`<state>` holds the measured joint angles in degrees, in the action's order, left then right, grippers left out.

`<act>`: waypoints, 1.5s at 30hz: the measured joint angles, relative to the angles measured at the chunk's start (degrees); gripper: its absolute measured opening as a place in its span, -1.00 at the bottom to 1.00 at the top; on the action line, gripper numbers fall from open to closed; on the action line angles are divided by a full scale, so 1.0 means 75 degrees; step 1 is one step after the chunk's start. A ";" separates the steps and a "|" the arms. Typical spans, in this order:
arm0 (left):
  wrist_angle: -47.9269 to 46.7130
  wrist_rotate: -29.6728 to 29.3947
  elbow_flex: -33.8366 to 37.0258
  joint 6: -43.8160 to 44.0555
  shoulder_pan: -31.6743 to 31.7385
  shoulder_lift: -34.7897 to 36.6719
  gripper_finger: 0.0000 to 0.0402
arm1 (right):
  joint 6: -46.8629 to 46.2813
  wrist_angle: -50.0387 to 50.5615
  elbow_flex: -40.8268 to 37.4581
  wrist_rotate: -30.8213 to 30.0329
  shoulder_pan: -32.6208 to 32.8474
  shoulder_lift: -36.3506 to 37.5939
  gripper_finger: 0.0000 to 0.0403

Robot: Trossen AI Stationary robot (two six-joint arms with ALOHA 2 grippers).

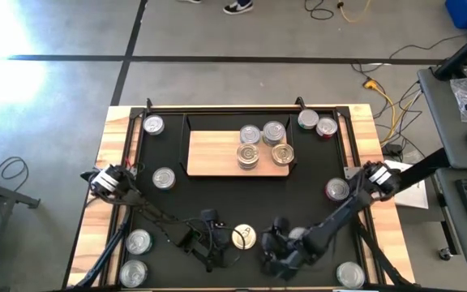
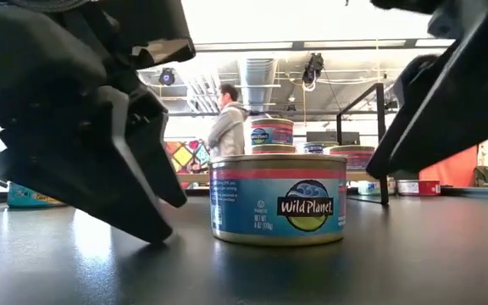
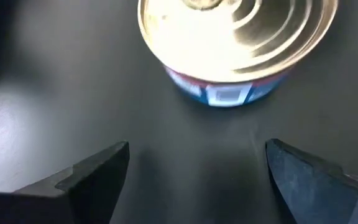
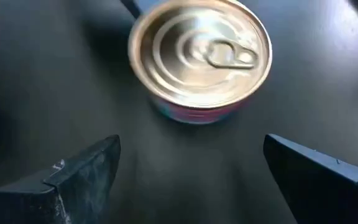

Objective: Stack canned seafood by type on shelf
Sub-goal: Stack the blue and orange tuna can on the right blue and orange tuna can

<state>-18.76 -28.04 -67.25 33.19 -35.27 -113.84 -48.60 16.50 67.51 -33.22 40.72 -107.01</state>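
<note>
Both pincers gape empty beside the gold-topped can (image 1: 244,237); the low and left wrist views show its blue label

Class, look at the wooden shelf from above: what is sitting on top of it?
On the shelf, four cans cluster at its right end; cans beneath those tops stay hidden.

Grey floor (image 1: 217,32) with dark lines; desk (image 1: 460,113) alongside.

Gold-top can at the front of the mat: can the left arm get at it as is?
Probably yes. The left gripper is open, the gold-top can sits just ahead on bare mat, nothing between.
</note>
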 joint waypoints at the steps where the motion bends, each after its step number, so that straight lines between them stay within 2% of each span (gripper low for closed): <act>1: -0.0078 0.0004 -0.0001 -0.0003 0.0009 0.0021 0.80 | -0.0051 -0.0057 0.0011 -0.0258 0.0106 -0.0062 0.92; 8: -0.0038 0.0194 0.0033 -0.0116 0.0324 0.0085 0.80 | -0.0244 -0.0076 0.0772 -0.1340 0.0542 -0.1141 0.92; 13: 0.0184 0.0144 0.0047 -0.0216 0.0688 0.0079 0.80 | -0.1083 -0.0058 0.1485 -0.2133 0.0528 -0.1938 0.92; 18: 0.0238 0.0057 0.0053 -0.0271 0.0882 0.0076 0.80 | -0.1605 0.0191 0.1869 -0.2740 0.0517 -0.2291 0.92; 22: 0.0278 -0.0160 0.0056 -0.0268 0.0984 0.0055 0.80 | -0.2260 0.0888 0.2018 -0.3129 0.0435 -0.2303 0.92; 26: 0.0286 -0.0191 0.0009 -0.0239 0.1025 0.0044 0.80 | -0.3158 0.1893 0.2129 -0.3199 0.0355 -0.2292 0.92; 28: 0.0102 0.0037 -0.0144 -0.0314 0.1026 0.0041 0.80 | -0.3418 0.2151 0.2133 -0.3186 0.0359 -0.2282 0.92; 31: -0.0906 0.0303 -0.0563 -0.0632 0.1014 0.0041 0.80 | -0.3415 0.2249 0.2134 -0.3106 0.0400 -0.2255 0.92; 35: -0.2087 0.0214 -0.0821 -0.1399 0.1090 0.0055 0.80 | -0.3263 0.2229 0.2148 -0.2939 0.0458 -0.2239 0.92; 42: -0.1693 0.0181 -0.0673 -0.1454 0.1830 0.0064 0.76 | -0.3187 0.1861 0.2145 -0.3055 0.0401 -0.2239 0.92; 45: -0.1637 -0.0224 -0.0702 -0.1177 0.2085 0.0057 0.71 | -0.2961 0.1653 0.2138 -0.3054 0.0361 -0.2239 0.92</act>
<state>-31.04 -29.72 -72.52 24.36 -19.63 -113.41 -70.81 28.90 83.54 -56.13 43.43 -123.81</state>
